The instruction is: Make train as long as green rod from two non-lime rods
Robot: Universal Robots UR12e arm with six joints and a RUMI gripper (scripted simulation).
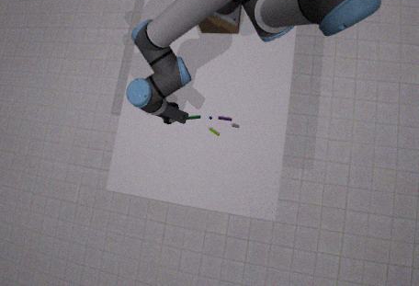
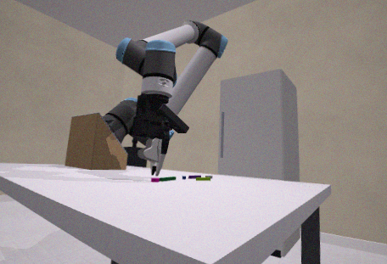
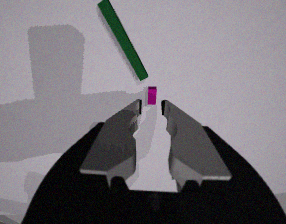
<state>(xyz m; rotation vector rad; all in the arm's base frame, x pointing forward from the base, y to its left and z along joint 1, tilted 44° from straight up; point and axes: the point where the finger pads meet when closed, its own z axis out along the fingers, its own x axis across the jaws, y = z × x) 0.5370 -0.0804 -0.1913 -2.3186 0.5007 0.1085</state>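
Note:
My gripper [image 2: 155,173] [image 3: 151,101] is open a little and empty, its fingertips just above and behind the magenta rod [image 2: 155,180] [image 3: 152,96], which lies flat. The green rod [image 1: 194,117] [image 2: 167,179] [image 3: 123,40] lies at an angle to the magenta rod, its near end a small gap away. The purple rod [image 1: 224,119] [image 2: 194,176] lies flat to the right of the green rod. The arm hides the magenta rod in the top view.
The small blue rod [image 1: 210,118] [image 2: 184,177] lies between the green and purple rods. The grey rod [image 1: 235,125] [image 2: 209,176] is near the purple rod's right end. The lime rod [image 1: 214,131] [image 2: 203,179] lies slanted. A brown box [image 2: 85,143] stands near the arm base.

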